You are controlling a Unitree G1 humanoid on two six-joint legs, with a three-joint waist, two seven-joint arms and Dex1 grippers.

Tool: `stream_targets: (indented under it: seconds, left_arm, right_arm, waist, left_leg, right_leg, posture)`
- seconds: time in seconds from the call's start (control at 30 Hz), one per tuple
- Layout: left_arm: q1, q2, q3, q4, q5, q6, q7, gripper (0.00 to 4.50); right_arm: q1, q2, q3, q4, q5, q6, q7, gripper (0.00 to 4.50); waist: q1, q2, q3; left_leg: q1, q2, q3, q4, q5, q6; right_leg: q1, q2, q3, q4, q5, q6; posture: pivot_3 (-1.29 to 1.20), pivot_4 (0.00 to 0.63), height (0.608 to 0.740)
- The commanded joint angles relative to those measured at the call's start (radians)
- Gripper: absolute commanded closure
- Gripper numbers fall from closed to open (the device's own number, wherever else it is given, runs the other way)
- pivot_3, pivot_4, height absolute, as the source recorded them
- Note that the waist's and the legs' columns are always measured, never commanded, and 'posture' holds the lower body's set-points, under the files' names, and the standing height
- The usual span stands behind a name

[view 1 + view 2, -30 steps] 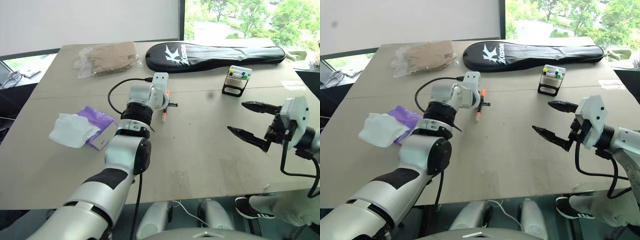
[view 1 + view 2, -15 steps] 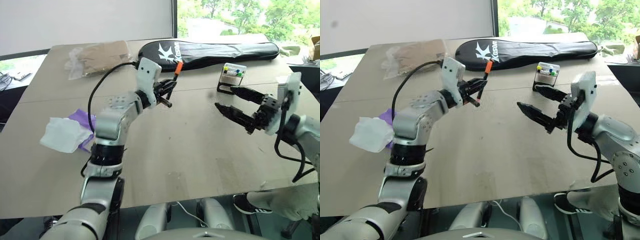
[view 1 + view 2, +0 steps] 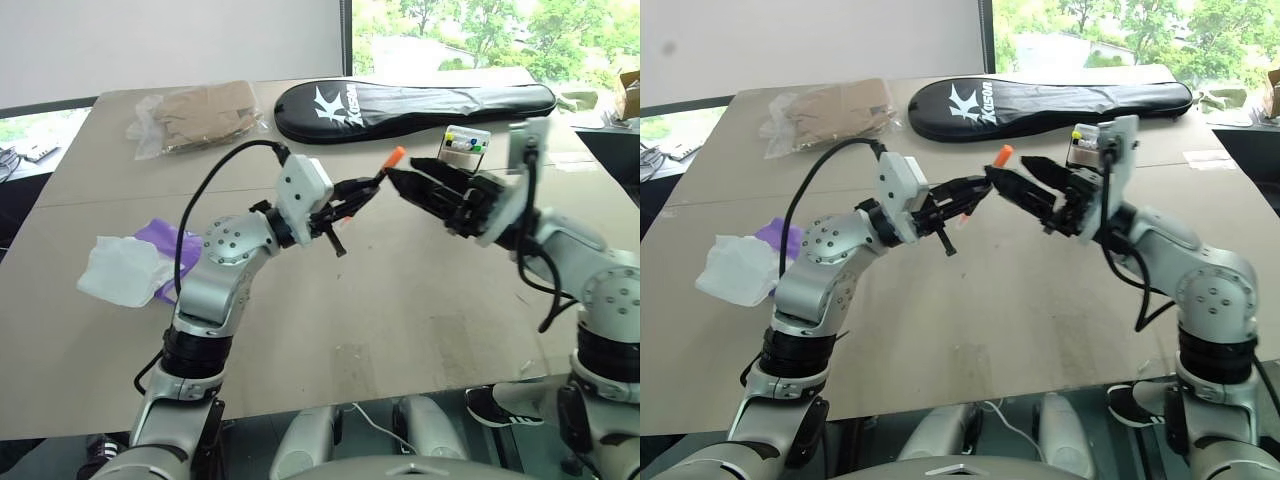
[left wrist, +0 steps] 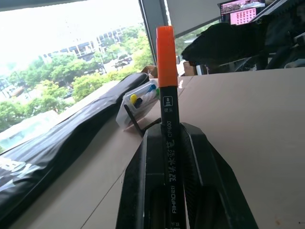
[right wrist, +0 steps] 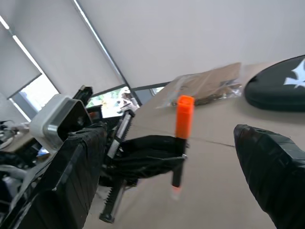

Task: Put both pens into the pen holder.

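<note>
The white tissue [image 3: 125,268] and the purple packet [image 3: 172,245] lay on the counter [image 3: 400,300], behind and to the outer side of the left tool, touching each other. The bagged tan item [image 3: 200,108] sat at the far side of the counter, well apart from both tools. The left tool [image 3: 362,192] was raised above the counter, fingers together and clamped on the barrel of the orange pen [image 3: 385,168]. The pen's orange cap stuck out beyond the fingertips, pointing toward the right tool; the other end of the barrel projected back past the fingers. From the left wrist camera, the pen's barrel ran straight up between the two black fingers [image 4: 145,186], orange cap above them. The long black racket case [image 3: 415,98] lay across the far edge of the counter, beyond both tools. The right tool [image 3: 418,184] was also lifted off the counter, fingers spread wide apart and holding nothing, its tips just beside the orange cap, one finger on either side of the pen's line. Contact between them could not be determined. From the right wrist camera, the pen stood between the right tool's spread fingers, gripped lower down by the left tool. The pen holder [image 3: 466,142] stood on the counter just behind the right tool, partly hidden by it, with yellow, green and blue bits showing in its clear top.
</note>
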Motion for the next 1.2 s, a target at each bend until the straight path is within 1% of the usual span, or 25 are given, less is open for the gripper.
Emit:
stream_targets:
  seconds: [0.03, 0.1, 0.13, 0.17, 0.2, 0.27, 0.3, 0.4, 0.43, 0.5, 0.57, 0.6, 0.63, 0.73, 0.83, 0.93, 1.03, 1.13, 1.2]
  left_arm:
    - [-0.024, -0.006, -0.023, -0.043, -0.005, -0.03, -0.017, 4.45]
    - [-0.022, -0.008, -0.039, -0.053, 0.0, -0.039, -0.021, 4.5]
    - [-0.023, -0.01, -0.04, -0.057, -0.003, -0.037, -0.018, 4.5]
    - [-0.024, -0.012, -0.039, -0.059, -0.006, -0.034, -0.015, 4.5]
    - [-0.027, -0.01, -0.039, -0.056, -0.007, -0.037, -0.016, 4.5]
    - [-0.033, -0.006, -0.039, -0.051, -0.005, -0.041, -0.019, 4.5]
    - [-0.036, -0.005, -0.039, -0.049, 0.0, -0.044, -0.015, 4.5]
    - [-0.041, -0.009, -0.037, -0.05, 0.003, -0.039, -0.001, 4.5]
    - [-0.043, -0.013, -0.033, -0.052, -0.004, -0.028, 0.005, 4.5]
    - [-0.046, -0.019, -0.014, -0.061, -0.06, 0.029, -0.001, 4.5]
    - [-0.041, -0.03, 0.022, -0.087, -0.145, 0.095, 0.004, 3.57]
    - [-0.038, -0.036, 0.037, -0.097, -0.164, 0.115, 0.02, 3.23]
    - [-0.036, -0.042, 0.051, -0.103, -0.176, 0.135, 0.041, 2.69]
    - [-0.026, -0.063, 0.091, -0.117, -0.202, 0.209, 0.128, 1.52]
    - [0.012, -0.064, 0.089, -0.128, -0.197, 0.244, 0.166, 1.52]
    - [0.031, -0.081, 0.079, -0.116, -0.181, 0.238, 0.199, 1.52]
    - [0.031, -0.097, 0.068, -0.099, -0.167, 0.221, 0.212, 1.52]
    - [0.017, -0.119, 0.061, -0.081, -0.155, 0.2, 0.227, 1.52]
    - [0.014, -0.127, 0.053, -0.076, -0.145, 0.189, 0.23, 1.52]
  right_arm:
    - [-0.046, 0.03, 0.028, 0.027, -0.016, -0.006, -0.018, 0.0]
    - [-0.074, 0.062, 0.044, 0.079, -0.052, -0.02, -0.03, 0.53]
    - [-0.079, 0.065, 0.048, 0.089, -0.067, -0.023, -0.022, 0.95]
    - [-0.081, 0.065, 0.049, 0.091, -0.075, -0.023, -0.014, 1.07]
    - [-0.082, 0.067, 0.046, 0.092, -0.08, -0.024, -0.01, 1.6]
    - [-0.084, 0.07, 0.038, 0.093, -0.087, -0.024, -0.005, 2.4]
    - [-0.083, 0.069, 0.037, 0.091, -0.09, -0.022, 0.001, 3.01]
    - [-0.078, 0.065, 0.036, 0.081, -0.095, -0.014, 0.016, 4.34]
    - [-0.076, 0.066, 0.035, 0.078, -0.095, -0.013, 0.018, 4.43]
    - [-0.072, 0.065, 0.038, 0.073, -0.103, -0.013, 0.025, 4.43]
    - [-0.072, 0.058, 0.036, 0.066, -0.129, -0.026, 0.029, 4.5]
    - [-0.073, 0.05, 0.031, 0.064, -0.148, -0.037, 0.036, 4.5]
    - [-0.078, 0.035, 0.024, 0.065, -0.179, -0.057, 0.045, 4.5]
    - [-0.128, -0.051, 0.005, 0.118, -0.328, -0.13, 0.072, 4.5]
    - [-0.205, -0.153, 0.012, 0.202, -0.498, -0.214, 0.105, 4.5]
    - [-0.27, -0.206, 0.026, 0.279, -0.593, -0.265, 0.156, 4.5]
    - [-0.324, -0.207, 0.04, 0.372, -0.681, -0.327, 0.187, 4.5]
    - [-0.381, -0.174, 0.07, 0.51, -0.786, -0.414, 0.202, 4.5]
    - [-0.416, -0.14, 0.079, 0.615, -0.852, -0.483, 0.188, 4.5]
  waist:
    - [-0.004, 0.0, 0.0]
    - [-0.007, 0.0, 0.0]
    - [-0.008, 0.0, 0.0]
    - [-0.011, 0.0, 0.0]
    - [-0.012, 0.0, 0.0]
    - [-0.015, 0.0, 0.0]
    - [-0.017, 0.0, 0.0]
    - [-0.018, 0.0, 0.0]
    - [-0.019, 0.0, 0.0]
    - [-0.019, 0.0, 0.0]
    - [-0.019, 0.0, 0.0]
    - [-0.019, 0.0, 0.0]
    - [-0.019, 0.0, 0.0]
    - [-0.018, 0.0, 0.0]
    - [-0.017, 0.001, 0.0]
    - [-0.018, 0.0, 0.0]
    - [-0.018, 0.0, 0.0]
    - [-0.018, 0.0, 0.0]
    - [-0.019, 0.0, 0.0]
  left_leg:
    - [0.0, 0.0, 0.0, 0.0, 0.0, 0.0]
    - [0.0, 0.0, 0.0, 0.0, 0.0, 0.0]
    - [0.0, 0.0, 0.0, 0.0, 0.0, 0.0]
    - [0.0, 0.0, 0.0, 0.0, 0.0, 0.0]
    - [0.0, 0.0, 0.0, 0.0, 0.0, 0.0]
    - [0.0, 0.0, 0.0, 0.0, 0.0, 0.0]
    - [0.0, 0.0, 0.0, 0.0, 0.0, 0.0]
    - [0.0, 0.0, 0.0, 0.0, 0.0, 0.0]
    - [0.0, 0.0, 0.0, 0.0, 0.0, 0.0]
    - [0.0, 0.0, 0.0, 0.0, 0.0, 0.0]
    - [0.0, 0.0, 0.0, 0.0, 0.0, 0.0]
    - [0.0, 0.0, 0.0, 0.0, 0.0, 0.0]
    - [0.0, 0.0, 0.0, 0.0, 0.0, 0.0]
    - [0.0, 0.0, 0.0, 0.0, 0.0, 0.0]
    - [0.0, -0.001, 0.0, 0.001, 0.0, 0.0]
    - [0.0, -0.001, 0.001, 0.0, 0.0, 0.0]
    - [0.0, 0.0, 0.002, 0.0, 0.0, 0.0]
    - [0.0, 0.0, 0.003, 0.0, 0.0, 0.0]
    - [0.0, 0.0, 0.003, 0.0, 0.0, 0.0]
  right_leg:
    - [0.0, 0.0, -0.001, 0.0, 0.0, 0.0]
    - [0.0, 0.0, -0.001, 0.0, 0.0, 0.0]
    - [0.0, 0.0, -0.001, 0.0, 0.0, 0.0]
    - [0.0, 0.0, -0.001, 0.0, 0.0, 0.0]
    - [0.0, 0.0, -0.002, 0.0, 0.0, 0.0]
    - [0.0, 0.0, -0.002, 0.0, 0.0, 0.0]
    - [0.0, 0.0, -0.002, 0.0, 0.0, 0.0]
    - [0.0, 0.0, -0.002, 0.0, 0.0, 0.0]
    - [0.0, 0.0, -0.002, 0.0, 0.0, 0.0]
    - [0.0, 0.0, -0.002, 0.0, 0.0, 0.0]
    - [0.0, 0.0, -0.001, 0.0, 0.0, 0.0]
    - [-0.001, 0.0, -0.001, 0.0, 0.0, 0.0]
    - [-0.001, 0.0, -0.001, 0.0, 0.0, 0.0]
    - [0.0, 0.0, -0.001, 0.0, 0.0, 0.0]
    - [0.0, 0.0, -0.002, 0.0, 0.0, 0.0]
    - [-0.001, 0.0, -0.001, 0.0, 0.0, 0.0]
    - [-0.001, 0.001, -0.001, 0.0, 0.0, 0.0]
    - [-0.001, 0.0, 0.0, 0.0, 0.0, 0.0]
    - [-0.001, 0.0, 0.0, 0.0, 0.0, 0.0]
  posture:
    - [0.0, 0.15, 0.74]
    - [0.0, 0.15, 0.74]
    - [0.0, 0.15, 0.74]
    - [0.0, 0.15, 0.74]
    - [0.0, 0.15, 0.74]
    - [0.0, 0.15, 0.74]
    - [0.0, 0.15, 0.74]
    - [0.0, 0.15, 0.74]
    - [0.0, 0.15, 0.74]
    - [0.0, 0.15, 0.74]
    - [0.0, 0.15, 0.74]
    - [0.0, 0.15, 0.74]
    - [0.0, 0.15, 0.74]
    - [0.0, 0.15, 0.74]
    - [0.0, 0.15, 0.74]
    - [0.0, 0.15, 0.74]
    - [0.0, 0.15, 0.74]
    - [0.0, 0.15, 0.74]
    - [0.0, 0.15, 0.74]
